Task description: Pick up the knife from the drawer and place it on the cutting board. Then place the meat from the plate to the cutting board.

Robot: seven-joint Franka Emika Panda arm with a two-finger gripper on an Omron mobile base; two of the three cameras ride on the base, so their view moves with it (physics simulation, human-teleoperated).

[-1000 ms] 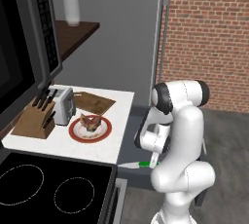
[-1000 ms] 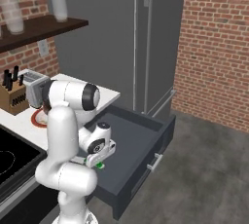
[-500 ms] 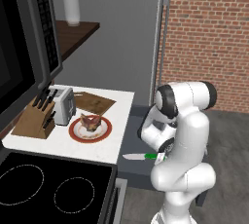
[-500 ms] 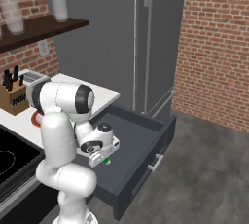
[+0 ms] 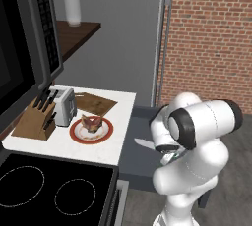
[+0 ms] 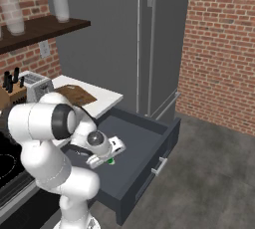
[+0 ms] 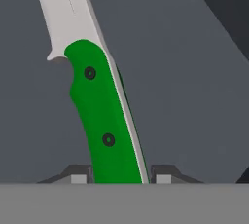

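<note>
Kitchen counter first, reading the left base view from left to right: knife block (image 5: 33, 118), toaster (image 5: 64, 105), then the board (image 5: 94, 103) at the back with nothing on it, and the plate (image 5: 91, 130) in front with the meat (image 5: 92, 123) on it. To the right of the counter the drawer (image 6: 144, 146) stands pulled out, and my arm is bent over it.

In the hand view my gripper (image 7: 119, 175) is clamped on the knife (image 7: 99, 106), a finger on each side of the green handle's base, blade pointing away. From the left base view I see the pale blade poking out beside the wrist, so I judge the knife is up out of the drawer.

By my reckoning the pickup is done. Left to do: carry the knife to the board, release it, then move the meat.

On the right base view the drawer's inside is plain, along with a speck of green under the hand; the plate is hidden there behind my arm.
</note>
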